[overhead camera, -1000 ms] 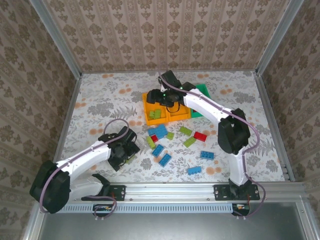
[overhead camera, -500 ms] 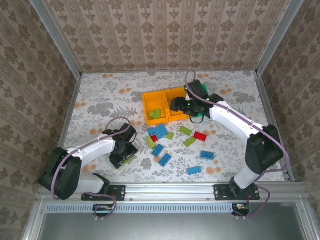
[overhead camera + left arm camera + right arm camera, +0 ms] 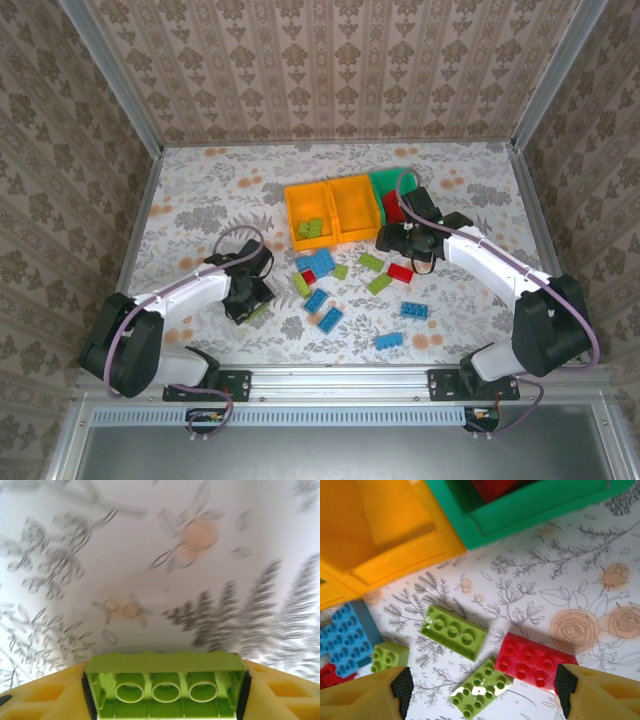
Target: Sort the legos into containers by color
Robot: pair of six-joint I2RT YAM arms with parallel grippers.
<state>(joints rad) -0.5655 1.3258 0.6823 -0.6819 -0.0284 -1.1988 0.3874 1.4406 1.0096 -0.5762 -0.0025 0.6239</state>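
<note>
1. Left gripper (image 3: 250, 297): closed on a lime brick (image 3: 166, 690), one yellow finger pressed to each short end; the brick's hollow underside faces the wrist camera; located at the near left of the table (image 3: 200, 190), well apart from the bins.
2. Right gripper (image 3: 484, 692): jaws wide, nothing between them; poised over loose bricks just in front of the green bin (image 3: 395, 173).
3. Bricks below the right gripper: one red brick (image 3: 535, 662), one long lime brick (image 3: 454, 632), one lime brick lying askew (image 3: 481, 688), one small lime brick (image 3: 389, 656), one blue plate (image 3: 347, 637); all studs up but for one lime brick, hollow underside up, and flat on the table.
4. Bins, a row of three at mid-table with sides touching: left orange bin (image 3: 291, 215) holding lime pieces (image 3: 312, 228); middle orange bin (image 3: 352, 205); the green bin at the right end, holding red pieces (image 3: 393, 205).
5. Loose stock in front of the bins: blue bricks (image 3: 415, 309) scattered nearest the arm bases; lime and red pieces closer to the bins.
</note>
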